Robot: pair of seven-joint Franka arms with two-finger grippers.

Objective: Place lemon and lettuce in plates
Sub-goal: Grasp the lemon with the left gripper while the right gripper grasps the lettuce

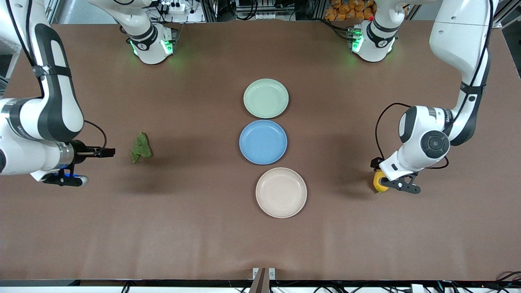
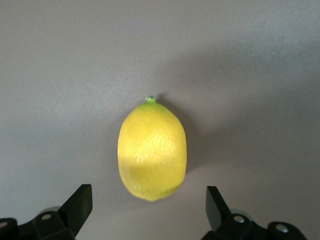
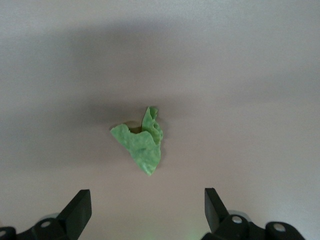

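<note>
Clearly both picks are pending: from the front, the left end effector (image 1: pixel 388 171) hangs over the lemon (image 1: pixel 379 182), half hiding it, and the right end effector (image 1: pixel 106 152) over the counter (image 1: pixel 195 228) beside the lettuce (image 1: pixel 141 147), plates (image 1: pixel 265 98) bare mid-counter. Left wrist: fingers (image 2: pixel 80 204) spread wide, lemon (image 2: pixel 152 150) lying free between them, so descend and close. Right wrist: fingers (image 3: pixel 80 210) equally apart, lettuce (image 3: pixel 141 141) untouched, fingertips in view.

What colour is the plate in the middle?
The middle plate is blue, seen best in the front view.

Three plates (image 1: pixel 281 192) line the counter's (image 1: pixel 195 228) middle, running from the robots' edge toward the camera. Lettuce (image 1: pixel 141 147) lies toward the right arm's end, lemon (image 1: pixel 379 181) toward the left arm's.
</note>
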